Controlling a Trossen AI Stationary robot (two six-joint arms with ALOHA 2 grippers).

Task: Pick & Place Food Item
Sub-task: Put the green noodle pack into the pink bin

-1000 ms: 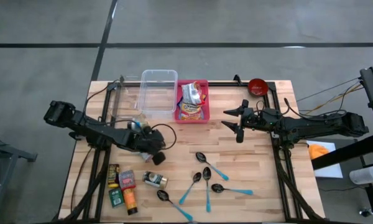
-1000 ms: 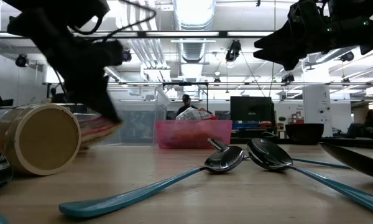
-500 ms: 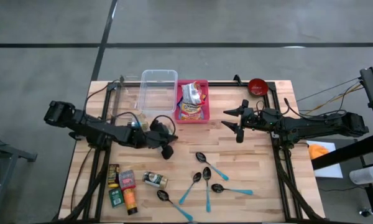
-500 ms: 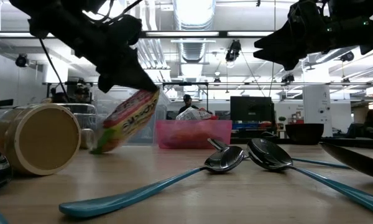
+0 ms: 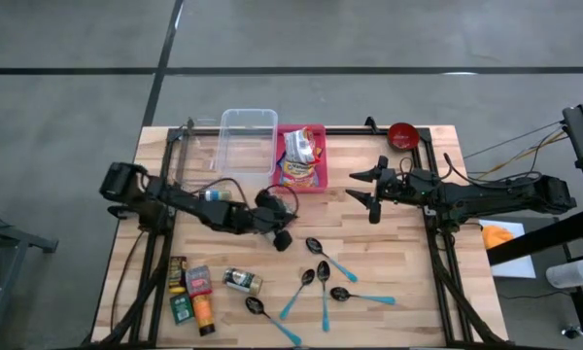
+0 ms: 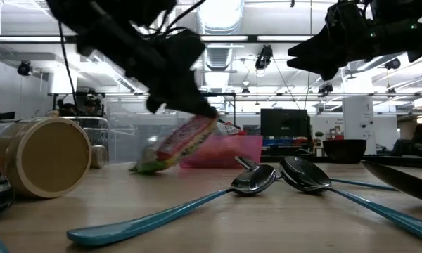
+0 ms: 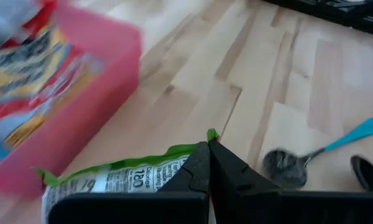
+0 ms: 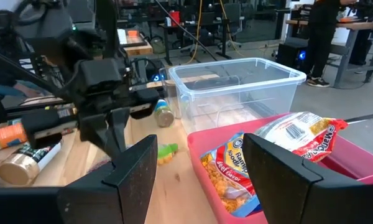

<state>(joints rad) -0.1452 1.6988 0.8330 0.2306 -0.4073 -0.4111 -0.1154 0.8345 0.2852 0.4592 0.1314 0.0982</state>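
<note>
The left gripper (image 7: 208, 163) pinches the snack packet (image 6: 179, 144) by its top edge; light, floppy, dangling, likely crushable.

Pincer (image 7: 208, 152) pinches green packet (image 7: 121, 177) — pink bin (image 7: 68, 106) beside.

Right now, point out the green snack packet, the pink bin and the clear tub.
green snack packet (image 6: 179, 144), low view, its printed face.
pink bin (image 5: 317, 182), high view, its right wall.
clear tub (image 5: 248, 115), high view, its far rim.
</note>
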